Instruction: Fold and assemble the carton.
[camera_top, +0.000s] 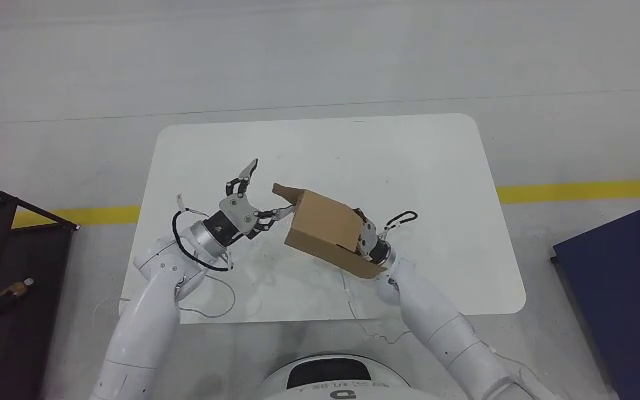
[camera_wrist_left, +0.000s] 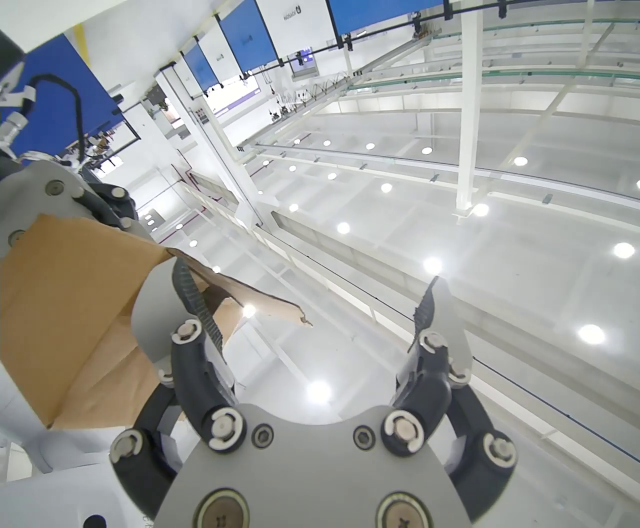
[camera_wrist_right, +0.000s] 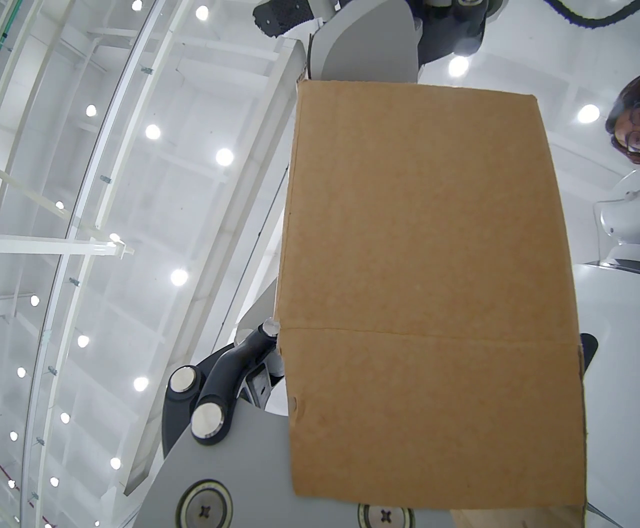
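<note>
1. Look first near the middle of the table's front edge. The right gripper (camera_top: 370, 241) points upward there and is clenched on the near end of the carton (camera_top: 322, 228). Its fingers (camera_wrist_right: 250, 345) sit at the side edges of the cardboard panel.
2. The brown carton hangs tilted over the middle of the table (camera_top: 430, 150), a little toward the front edge. One loose flap (camera_top: 286, 190) sticks out at its far left corner.
3. Just left of the carton you will see the left gripper (camera_top: 268, 190), spread wide and grasping nothing. One finger (camera_wrist_left: 192, 300) lies against the carton's open end, and the other stands well apart from it, toward the far edge.
4. The table is white with rounded corners.
5. On the floor, a yellow stripe (camera_top: 570, 190) runs out past the table's left and right edges.
</note>
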